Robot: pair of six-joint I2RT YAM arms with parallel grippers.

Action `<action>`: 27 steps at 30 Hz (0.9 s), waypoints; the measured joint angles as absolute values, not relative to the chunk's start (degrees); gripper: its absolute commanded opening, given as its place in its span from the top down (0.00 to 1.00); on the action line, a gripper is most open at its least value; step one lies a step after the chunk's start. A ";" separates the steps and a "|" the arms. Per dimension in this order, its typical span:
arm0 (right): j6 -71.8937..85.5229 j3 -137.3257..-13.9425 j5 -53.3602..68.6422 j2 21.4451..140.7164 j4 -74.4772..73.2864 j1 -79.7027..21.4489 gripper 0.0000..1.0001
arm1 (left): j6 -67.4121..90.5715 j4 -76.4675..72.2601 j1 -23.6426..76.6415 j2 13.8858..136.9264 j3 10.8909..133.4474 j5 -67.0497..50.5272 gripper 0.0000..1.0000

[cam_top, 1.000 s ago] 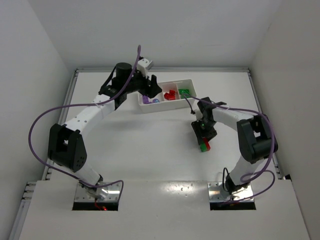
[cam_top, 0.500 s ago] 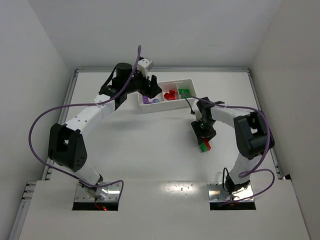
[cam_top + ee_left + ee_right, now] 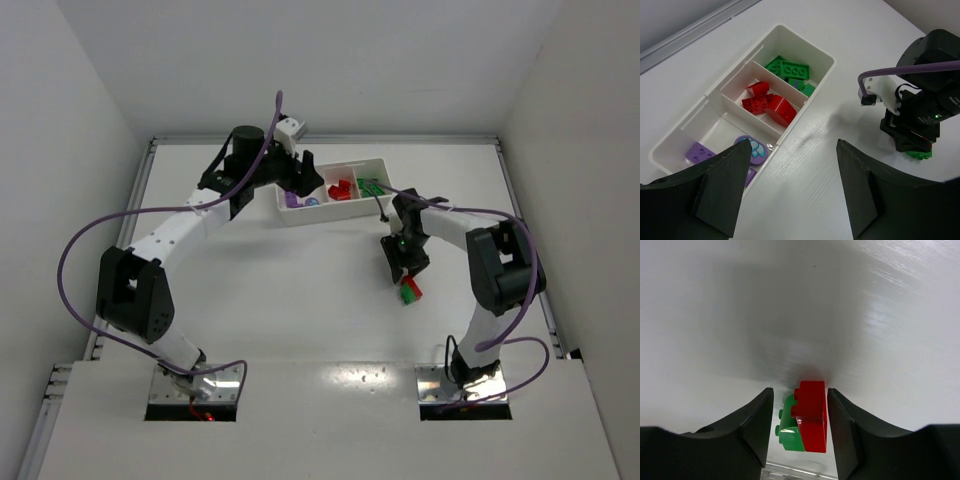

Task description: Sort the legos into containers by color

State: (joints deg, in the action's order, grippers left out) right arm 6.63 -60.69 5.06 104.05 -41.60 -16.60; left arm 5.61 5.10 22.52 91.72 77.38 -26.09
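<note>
Near tray (image 3: 805, 47) | left jaws parted | right jaws straddle red-green lego stack (image 3: 807, 415)

A long tray (image 3: 335, 214) lies on the desk (image 3: 280, 290) in the upper middle of the top view, its three compartments side by side, each with loose bricks (image 3: 340, 190) in it. The left pincer (image 3: 303, 183) hangs over the tray's left end. Below and right of the tray, well apart from it, a two-brick stack (image 3: 408, 292) sits between the fingers of the right pincer (image 3: 800, 390)
</note>
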 measured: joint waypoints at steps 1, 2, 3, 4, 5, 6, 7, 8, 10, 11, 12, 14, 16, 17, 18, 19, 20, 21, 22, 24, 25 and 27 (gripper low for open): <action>6.72 -60.69 4.99 104.05 -41.60 -16.60 0.53 | 5.61 5.10 22.52 91.72 77.38 -26.09 0.25; 6.81 -60.69 4.84 104.05 -41.60 -16.58 0.53 | 5.61 5.10 22.52 91.72 77.38 -26.09 0.25; 6.94 -60.69 4.69 104.05 -41.63 -16.58 0.53 | 5.61 5.10 22.52 91.72 77.38 -26.09 0.25; 7.01 -60.69 4.49 104.05 -41.63 -16.58 0.53 | 5.61 5.10 22.52 91.72 77.38 -26.09 0.25; 7.11 -60.69 4.45 104.05 -41.60 -16.38 0.53 | 5.61 5.10 22.52 91.72 77.38 -26.09 0.25; 7.16 -60.69 4.43 104.05 -41.63 -16.25 0.53 | 5.61 5.10 22.52 91.72 77.38 -26.09 0.25; 7.18 -60.69 4.32 104.05 -41.63 -16.23 0.53 | 5.61 5.10 22.52 91.72 77.38 -26.11 0.25; 7.20 -60.69 4.12 104.05 -41.63 -16.19 0.53 | 5.61 5.10 22.52 91.72 77.38 -26.13 0.25; 7.31 -60.69 3.62 104.05 -41.60 -16.12 0.54 | 5.61 5.10 22.52 91.72 77.38 -26.13 0.25; 7.33 -60.69 3.40 104.05 -41.60 -16.10 0.54 | 5.61 5.10 22.52 91.72 77.38 -26.13 0.25; 7.35 -60.69 3.16 104.05 -41.63 -16.05 0.54 | 5.61 5.10 22.52 91.72 77.38 -26.13 0.25; 7.35 -60.69 2.92 104.05 -41.60 -15.81 0.56 | 5.61 5.10 22.52 91.72 77.38 -26.15 0.25; 7.35 -60.66 2.85 104.05 -41.60 -15.51 0.57 | 5.61 5.10 22.52 91.72 77.38 -26.15 0.25; 7.33 -60.64 2.74 104.05 -41.60 -15.49 0.61 | 5.61 5.10 22.52 91.72 77.38 -26.15 0.25; 7.35 -60.60 2.59 104.05 -41.60 -15.40 0.61 | 5.61 5.10 22.52 91.72 77.38 -26.15 0.25; 7.33 -60.55 2.46 104.05 -41.63 -15.16 0.64 | 5.61 5.10 22.52 91.72 77.38 -26.15 0.25; 7.35 -60.55 2.28 104.05 -41.65 -15.07 0.64 | 5.61 5.10 22.52 91.72 77.38 -26.15 0.25; 7.35 -60.55 2.15 104.05 -41.63 -15.07 0.66 | 5.61 5.10 22.52 91.72 77.38 -26.15 0.25; 7.33 -60.55 2.04 104.05 -41.63 -15.05 0.68 | 5.61 5.10 22.52 91.72 77.38 -26.15 0.25; 7.25 -60.55 1.87 104.05 -41.63 -15.00 0.71 | 5.61 5.10 22.52 91.72 77.38 -26.15 0.25; 7.27 -60.55 1.85 104.05 -41.65 -14.96 0.71 | 5.61 5.10 22.52 91.74 77.38 -26.15 0.25; 7.14 -60.55 1.89 104.05 -41.74 -14.96 0.69 | 5.61 5.10 22.52 91.72 77.38 -26.15 0.25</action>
